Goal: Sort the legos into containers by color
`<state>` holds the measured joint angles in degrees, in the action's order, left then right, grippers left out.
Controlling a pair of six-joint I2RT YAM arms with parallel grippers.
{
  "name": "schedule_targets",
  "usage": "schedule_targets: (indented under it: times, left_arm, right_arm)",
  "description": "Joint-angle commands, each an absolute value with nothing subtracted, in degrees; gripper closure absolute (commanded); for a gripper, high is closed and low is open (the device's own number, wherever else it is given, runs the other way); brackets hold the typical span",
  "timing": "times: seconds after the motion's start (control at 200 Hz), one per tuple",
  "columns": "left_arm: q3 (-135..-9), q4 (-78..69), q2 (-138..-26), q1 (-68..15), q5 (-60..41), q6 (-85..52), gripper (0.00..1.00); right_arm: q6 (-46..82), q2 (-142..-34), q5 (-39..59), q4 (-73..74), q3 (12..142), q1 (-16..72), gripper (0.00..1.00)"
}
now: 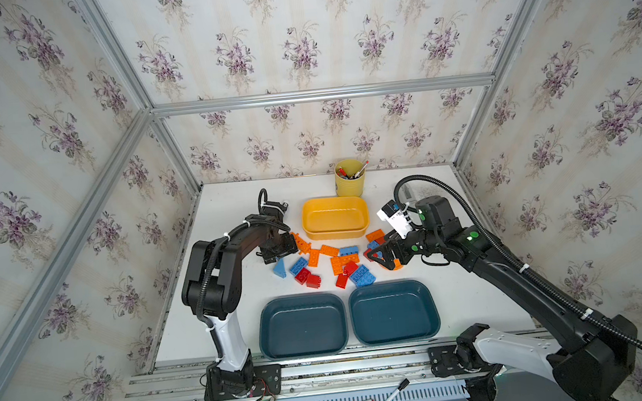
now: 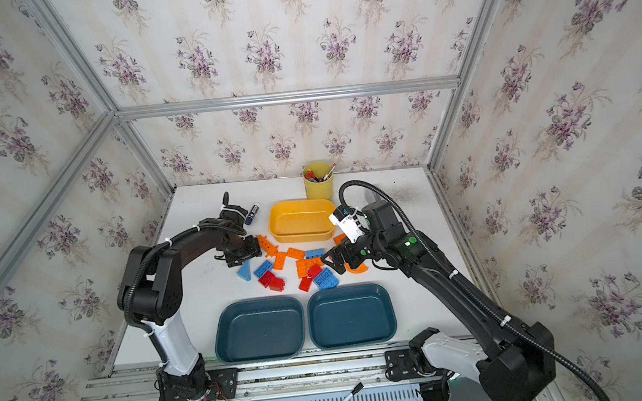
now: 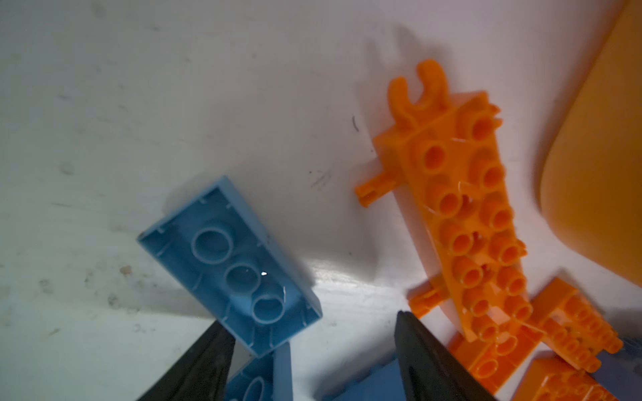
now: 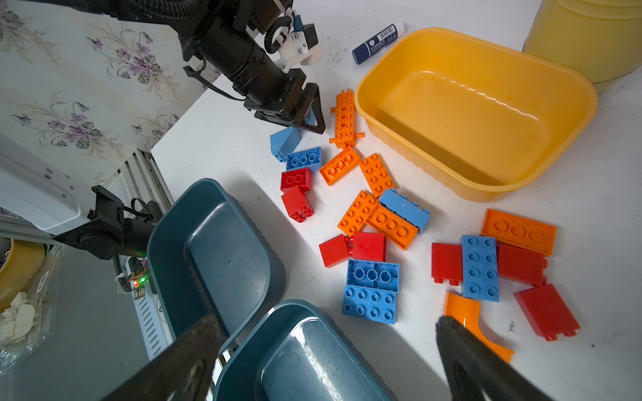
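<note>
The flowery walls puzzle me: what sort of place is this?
Probably a robot test booth, not a home: the wallpaper hangs on panels in a bare aluminium frame, a left arm and a right arm stand on a metal rail, and toy bricks lie beside sorting tubs on a white table.

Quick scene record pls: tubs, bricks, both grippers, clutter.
tubs: yellow-orange plastic tub at the back, two dark teal plastic tubs at the front; all empty
bricks: blue, orange and red studded plastic bricks loose on the white table between the tubs; none sorted
left gripper: open, low over a light blue brick, hollow side showing
right gripper: open, empty, by a curved orange piece
clutter: tall yellow cup of pens, blue glue stick, both at the back
</note>
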<state>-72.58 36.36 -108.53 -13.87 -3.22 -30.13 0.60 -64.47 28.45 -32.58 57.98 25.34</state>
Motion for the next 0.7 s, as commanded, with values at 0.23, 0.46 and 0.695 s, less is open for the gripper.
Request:
schedule_targets:
  times: [0.23,0.46,0.695]
  left_arm:
    - [-70.23,32.80,-103.93,-14.38,7.03,-39.61,0.23]
    - [-70.13,32.15,-105.42,-16.04,10.86,-50.05,0.20]
    - [-71.79,31.58,-109.51,-15.76,11.83,-51.52,0.21]
  right_arm:
    - [0.23,-65.56,29.73,-31.12,57.92,25.32,0.00]
    - [-0.42,-66.01,31.09,-30.87,57.57,25.01,0.00]
    - [-0.88,-65.14,31.94,-31.09,57.02,24.01,0.00]
